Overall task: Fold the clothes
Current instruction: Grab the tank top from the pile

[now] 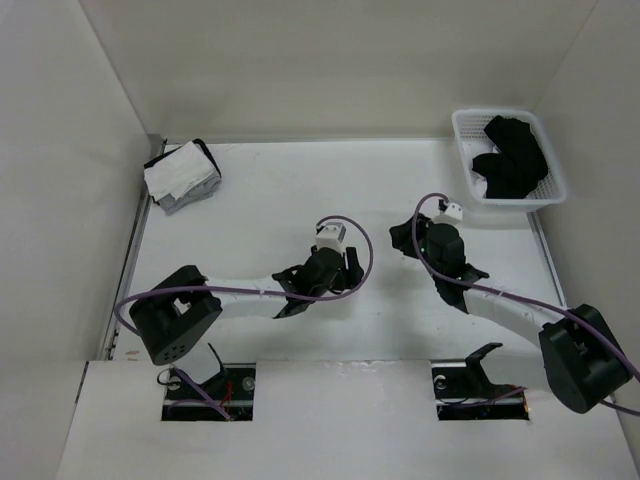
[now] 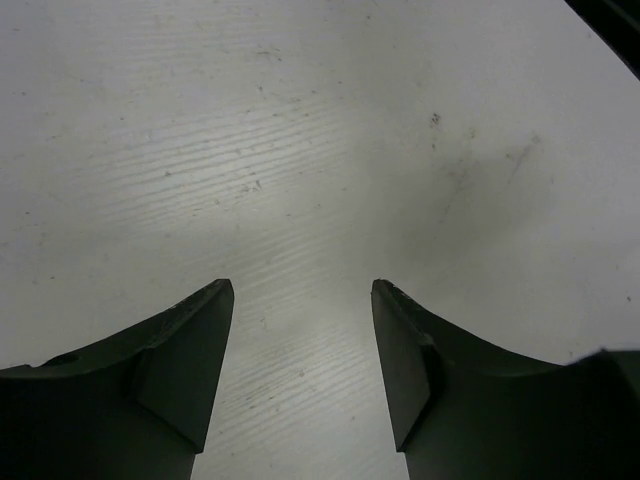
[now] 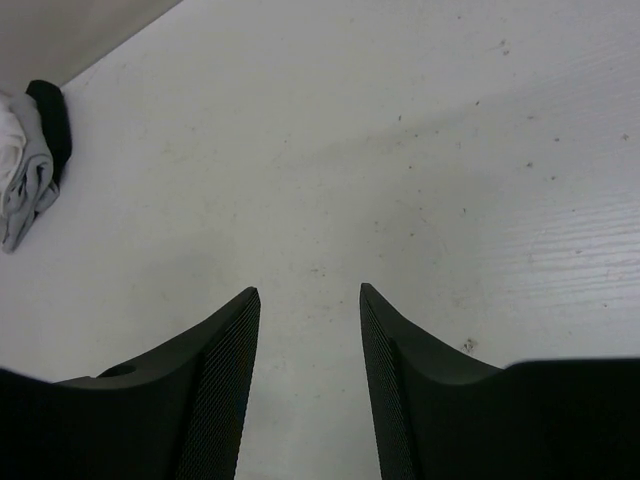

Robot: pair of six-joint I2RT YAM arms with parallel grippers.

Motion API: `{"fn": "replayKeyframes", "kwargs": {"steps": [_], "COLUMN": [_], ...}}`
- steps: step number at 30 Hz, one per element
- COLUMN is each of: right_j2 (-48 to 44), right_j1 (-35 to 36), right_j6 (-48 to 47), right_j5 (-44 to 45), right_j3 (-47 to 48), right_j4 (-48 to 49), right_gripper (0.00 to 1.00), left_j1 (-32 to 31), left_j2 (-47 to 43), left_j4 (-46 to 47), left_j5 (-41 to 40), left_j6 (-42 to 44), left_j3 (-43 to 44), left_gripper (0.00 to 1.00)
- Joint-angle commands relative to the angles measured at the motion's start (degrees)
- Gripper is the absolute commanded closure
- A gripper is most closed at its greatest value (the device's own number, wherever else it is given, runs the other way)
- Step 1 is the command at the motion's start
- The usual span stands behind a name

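Left gripper (image 2: 300, 285): seen closest of all, jaws spread wide over the bare table (image 2: 300, 120), nothing pinched between them.
Right gripper (image 3: 308, 290): likewise spread, nothing held, only tabletop framed between its fingers.
Clothes (image 1: 512, 160): one black garment, found bunched in a heap inside the white basket (image 1: 505, 212) at the far right corner, touched by neither arm.
Basket: set close to the right wall, well apart from both grippers, the right one being the nearer.
Step in hand: judged as the fetch; nothing is laid out yet, so folding cannot be begun.
How it is done well: the heap is best reached from above by the right gripper, jaws wide, and pinched at a top fold rather than deep down. The garment is then best lifted clear of the rim and carried to the middle of the table, where it can be spread flat by both arms.
Risk: soft cloth may be snagged on the mesh wall, and a light basket may be dragged along with it.
Cloth stack (image 1: 182, 175): white and grey, parked at the far left corner, best left alone.
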Motion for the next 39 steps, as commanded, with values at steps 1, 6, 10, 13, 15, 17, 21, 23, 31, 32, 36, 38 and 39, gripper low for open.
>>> {"fn": "replayKeyframes", "kwargs": {"steps": [1, 6, 10, 13, 15, 17, 21, 23, 31, 32, 36, 38, 39], "right_j2": [-1.6, -4.4, -5.0, -0.5, 6.8, 13.1, 27.4, 34.3, 53.8, 55.3, 59.2, 60.6, 61.4], "right_j1": [2.1, 1.8, -3.2, -12.4, -20.8, -25.6, -32.7, -35.6, -41.5, -41.8, -43.2, -43.4, -43.4], "right_j6": [-0.6, -1.2, -3.2, -4.8, -5.6, -6.0, -8.0, -9.5, -16.9, -17.1, -17.0, -16.6, -16.6], "right_j5": [2.6, 3.3, 3.3, 3.2, 2.5, 1.6, 1.7, 3.2, 8.2, 7.6, 4.2, 3.3, 2.8], "right_j3": [3.0, 7.2, 15.5, 25.4, 33.3, 38.8, 51.1, 57.8, 73.7, 74.9, 77.2, 78.5, 79.1], "right_j4": [-1.5, -7.8, -14.3, -19.6, -20.6, -20.6, -22.2, -24.1, -29.3, -29.8, -30.6, -31.8, -32.4], "right_gripper": [0.53, 0.75, 0.94, 1.00, 1.00, 1.00, 0.99, 0.91, 0.52, 0.50, 0.47, 0.47, 0.48], "left_j1": [-1.1, -2.8, -2.5, -2.5, -1.3, -0.3, 1.5, 2.4, 5.4, 5.6, 6.3, 6.7, 6.9], "left_j2": [-2.5, -4.2, -5.4, -7.3, -7.7, -7.7, -7.4, -7.1, -6.8, -6.5, -5.4, -5.4, -5.4], "left_j4": [4.4, 7.8, 12.0, 15.6, 16.5, 16.4, 17.6, 19.0, 19.6, 19.6, 20.0, 20.0, 20.0], "left_j5": [1.2, 0.9, 1.2, 0.9, 1.2, 1.9, 4.5, 4.9, 6.9, 7.5, 8.3, 8.6, 8.6], "left_j6": [1.7, 2.4, 2.4, 3.1, 3.2, 2.6, 1.8, 1.3, -0.7, -0.9, -1.4, -1.6, -2.1], "left_j3": [0.3, -3.6, -6.5, -9.0, -9.9, -10.1, -10.7, -11.4, -12.1, -12.0, -11.7, -11.7, -11.8], "left_gripper": [0.43, 0.43, 0.48, 0.59, 0.65, 0.67, 0.67, 0.63, 0.55, 0.55, 0.55, 0.55, 0.55]}}
